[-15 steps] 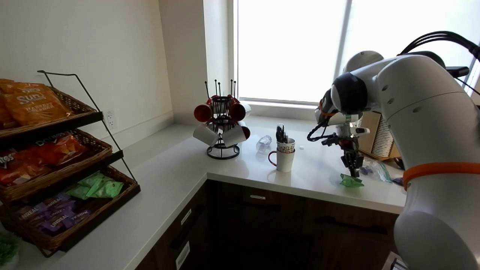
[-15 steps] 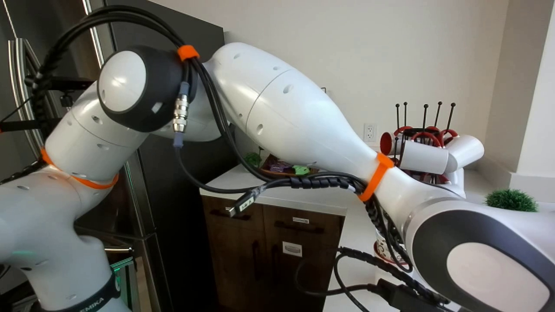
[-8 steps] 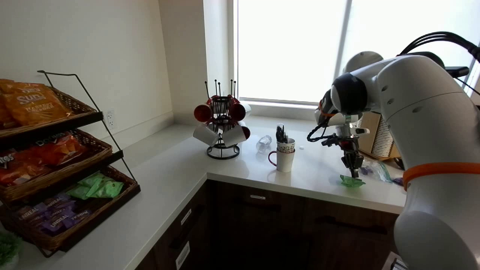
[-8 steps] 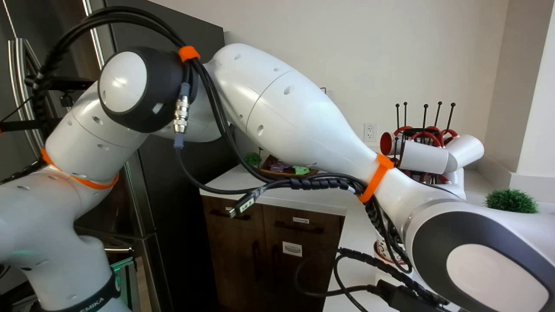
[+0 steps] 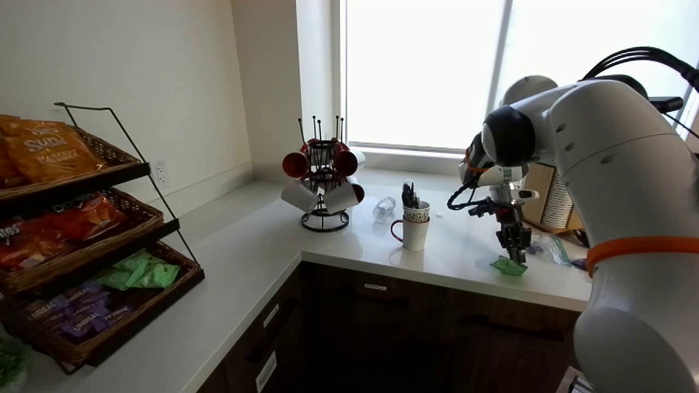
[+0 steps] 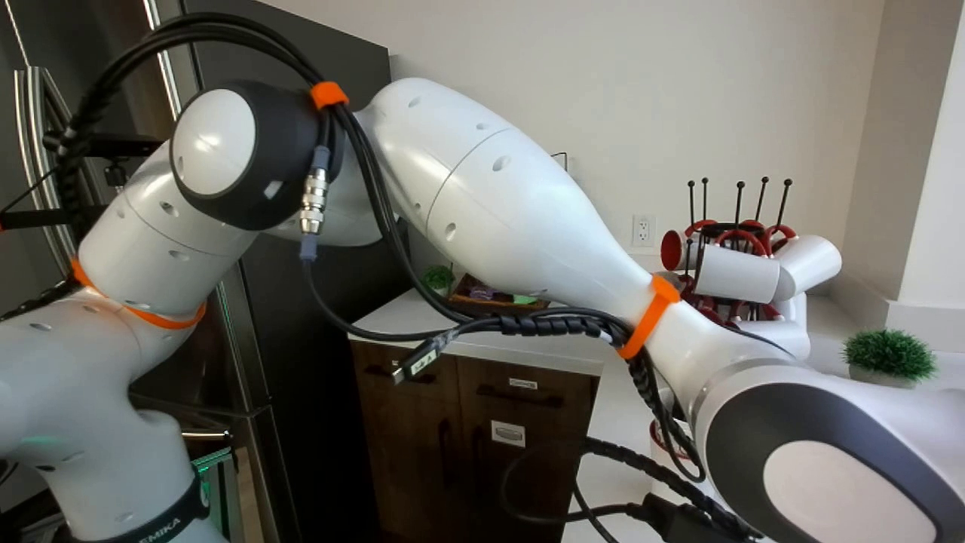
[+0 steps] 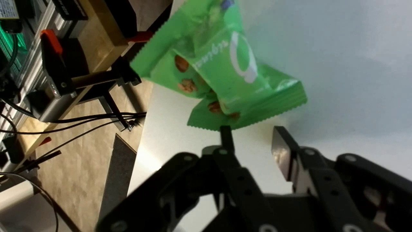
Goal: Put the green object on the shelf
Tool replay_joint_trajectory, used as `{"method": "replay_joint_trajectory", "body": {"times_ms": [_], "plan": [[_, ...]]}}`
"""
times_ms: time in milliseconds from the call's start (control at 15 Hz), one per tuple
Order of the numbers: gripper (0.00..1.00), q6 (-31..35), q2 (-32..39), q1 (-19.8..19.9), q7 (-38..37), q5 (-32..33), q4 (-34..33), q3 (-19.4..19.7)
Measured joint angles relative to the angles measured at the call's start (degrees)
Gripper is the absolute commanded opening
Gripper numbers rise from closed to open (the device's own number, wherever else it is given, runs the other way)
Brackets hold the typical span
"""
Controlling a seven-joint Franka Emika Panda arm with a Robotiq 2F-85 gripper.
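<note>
The green object, a small crumpled green packet (image 5: 508, 266), lies on the white counter near its front edge. In the wrist view the packet (image 7: 222, 74) is at the upper middle, beyond the fingertips. My gripper (image 7: 252, 129) is partly open with nothing between its fingers. Its left fingertip overlaps the packet's near edge; I cannot tell if they touch. In an exterior view the gripper (image 5: 517, 260) points down just above and behind the packet. The shelf (image 5: 155, 313) is the black-framed three-tier rack at far left. Its bottom tray (image 6: 501, 305) also shows, partly hidden by the arm.
Other green packets (image 5: 144, 270) and purple packets (image 5: 82, 314) lie in the shelf's bottom tray. Between shelf and gripper stand the mug tree (image 5: 323, 180), a utensil cup in a mug (image 5: 415, 234) and a clear plastic item (image 5: 384, 208). A plastic bag (image 5: 554, 248) lies behind the gripper.
The gripper has moved slightly down and toward the counter's front edge. The green packet has shifted a little left and toward the front edge in that exterior view.
</note>
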State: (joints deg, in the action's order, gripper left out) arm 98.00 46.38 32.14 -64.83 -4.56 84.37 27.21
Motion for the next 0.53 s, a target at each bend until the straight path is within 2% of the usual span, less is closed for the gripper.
{"method": "replay_joint_trajectory", "body": {"times_ms": [67, 200, 267, 400, 467, 533], "plan": [[0.61, 0.0, -0.2, 0.0, 0.4, 0.0, 0.6, 0.0], [0.62, 0.0, -0.8, -0.1, 1.3, 0.1, 1.5, 0.0], [0.67, 0.0, -1.2, -0.1, 1.8, 0.1, 2.0, 0.0], [0.68, 0.0, -1.9, -0.5, 2.9, 0.1, 3.3, -0.1], [0.71, 0.0, -2.2, -0.8, 3.4, 0.1, 3.8, -0.1], [0.69, 0.0, -2.6, -1.0, 3.9, 0.1, 4.4, -0.1]]}}
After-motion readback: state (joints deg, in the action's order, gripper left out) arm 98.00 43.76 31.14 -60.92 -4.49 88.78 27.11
